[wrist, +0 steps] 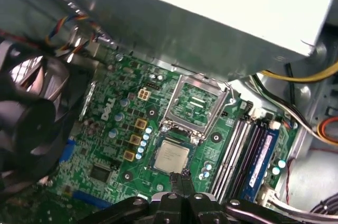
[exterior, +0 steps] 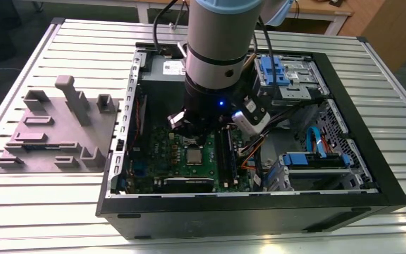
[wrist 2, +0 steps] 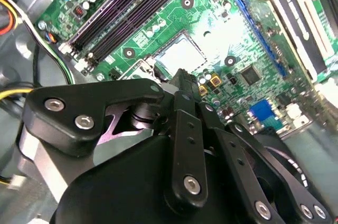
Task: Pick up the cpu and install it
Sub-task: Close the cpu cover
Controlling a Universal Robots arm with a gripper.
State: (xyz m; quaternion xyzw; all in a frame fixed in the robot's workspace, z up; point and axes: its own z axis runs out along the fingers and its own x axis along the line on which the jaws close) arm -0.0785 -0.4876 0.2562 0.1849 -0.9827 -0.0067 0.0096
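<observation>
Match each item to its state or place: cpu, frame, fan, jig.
Items:
1. cpu
2. frame
3. fan
4. jig

States or places:
A. hinged open, tilted up off the board
B. lying flat in the socket, silver top up
C. on the slatted table outside the case, at the exterior view's left
D. black, inside the case at the board's edge

Pairs: 1-B, 2-A, 3-D, 4-C
</observation>
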